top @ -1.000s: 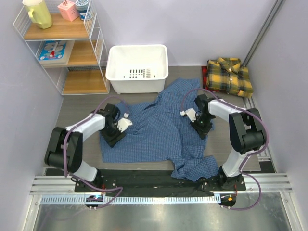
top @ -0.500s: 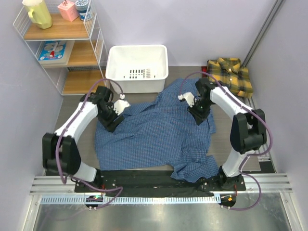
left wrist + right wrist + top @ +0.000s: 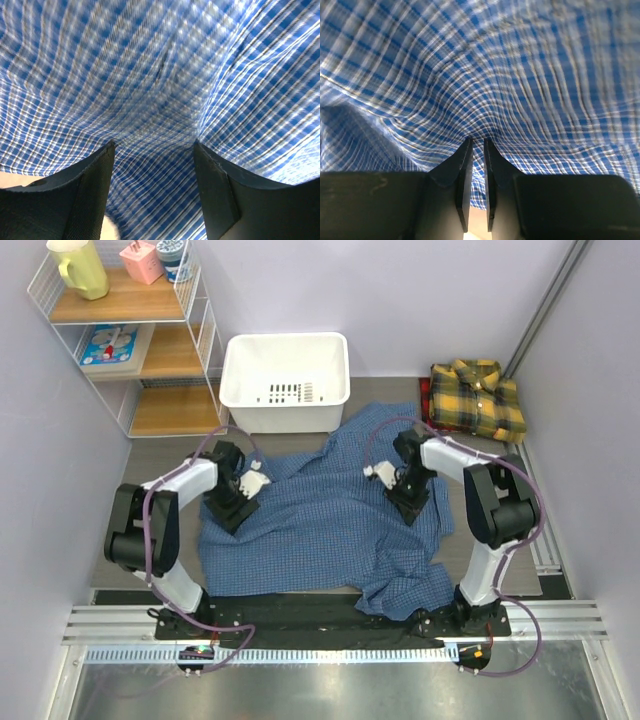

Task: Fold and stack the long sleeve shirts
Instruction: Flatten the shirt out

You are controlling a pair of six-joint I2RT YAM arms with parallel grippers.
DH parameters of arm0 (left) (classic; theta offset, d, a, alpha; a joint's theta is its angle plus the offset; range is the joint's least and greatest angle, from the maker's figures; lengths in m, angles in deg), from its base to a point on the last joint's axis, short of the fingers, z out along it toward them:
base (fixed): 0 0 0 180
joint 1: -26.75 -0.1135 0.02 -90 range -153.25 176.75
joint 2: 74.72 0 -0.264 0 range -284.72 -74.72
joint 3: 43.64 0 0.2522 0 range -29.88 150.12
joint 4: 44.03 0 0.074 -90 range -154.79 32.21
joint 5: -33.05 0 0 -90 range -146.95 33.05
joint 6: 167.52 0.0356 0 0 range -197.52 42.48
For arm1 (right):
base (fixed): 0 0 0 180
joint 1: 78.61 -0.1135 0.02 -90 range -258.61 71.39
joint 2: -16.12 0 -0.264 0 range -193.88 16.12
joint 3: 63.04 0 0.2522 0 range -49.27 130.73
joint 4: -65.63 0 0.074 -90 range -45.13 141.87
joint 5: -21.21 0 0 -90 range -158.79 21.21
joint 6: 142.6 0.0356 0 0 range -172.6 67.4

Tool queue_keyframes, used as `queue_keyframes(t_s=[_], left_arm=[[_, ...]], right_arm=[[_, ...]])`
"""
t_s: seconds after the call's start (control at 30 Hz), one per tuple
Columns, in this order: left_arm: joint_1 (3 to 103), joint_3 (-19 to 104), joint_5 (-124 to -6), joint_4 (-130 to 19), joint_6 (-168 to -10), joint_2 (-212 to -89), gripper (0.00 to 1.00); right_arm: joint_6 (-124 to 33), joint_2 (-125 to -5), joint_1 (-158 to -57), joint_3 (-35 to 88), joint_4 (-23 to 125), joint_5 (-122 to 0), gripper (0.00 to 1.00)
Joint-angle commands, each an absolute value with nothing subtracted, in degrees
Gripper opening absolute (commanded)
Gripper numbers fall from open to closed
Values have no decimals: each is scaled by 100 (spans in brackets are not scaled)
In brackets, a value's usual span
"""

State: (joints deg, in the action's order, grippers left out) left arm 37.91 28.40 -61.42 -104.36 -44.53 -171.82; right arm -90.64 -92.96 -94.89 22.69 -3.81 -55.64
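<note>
Nearest the arm bases, a sleeve or hem of the blue shirt (image 3: 320,530) lay bunched in loose folds at the table's (image 3: 160,455) front edge, by the right arm. The rest of it was spread open and rumpled across the middle of the table, with no fold made in it. It was thin woven cotton in a fine blue-and-white check, soft enough to pucker.

The left gripper (image 3: 152,145) stood open, its dark fingers wide apart and their tips pressed against the cloth near the shirt's left side. The right gripper (image 3: 475,140) was nearly closed on the shirt's right side. The check drew into a pucker at its tips, so it seemed to pinch a small fold.

Farther back stood a white plastic bin (image 3: 285,337) with slotted walls. At the far right corner lay the yellow shirt (image 3: 478,398), a heavier plaid, already a neat rectangle with its collar up.

I judged the task about half done: the blue shirt needed folding, then stacking.
</note>
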Motion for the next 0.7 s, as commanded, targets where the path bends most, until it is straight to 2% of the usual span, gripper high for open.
queue_keyframes(t_s=[0.0, 0.13, 0.23, 0.33, 0.5, 0.67], left_arm=[[3747, 2199, -5941, -10499, -3965, -16588, 65], [3747, 1776, -5993, -10797, -3648, -16174, 64], [3669, 1941, -6422, -11236, -3402, -15858, 63], [3493, 2415, -7212, -11685, -3296, -15586, 63], [3431, 3532, -8146, -11406, -3586, -15470, 68], [3431, 3726, -8718, -10272, -3516, -15628, 74]], right_arm=[[-9373, -8655, -10022, 1070, -744, -5719, 21], [-9470, -8083, -10550, 566, -1132, -5631, 21], [-9505, -7907, -10534, 767, -1431, -5569, 22], [-9470, -7889, -10202, 1451, -1545, -5421, 27], [-9251, -8345, -9287, 3332, -1546, -4525, 42], [-7857, -8583, -8636, 4106, 102, -4628, 47]])
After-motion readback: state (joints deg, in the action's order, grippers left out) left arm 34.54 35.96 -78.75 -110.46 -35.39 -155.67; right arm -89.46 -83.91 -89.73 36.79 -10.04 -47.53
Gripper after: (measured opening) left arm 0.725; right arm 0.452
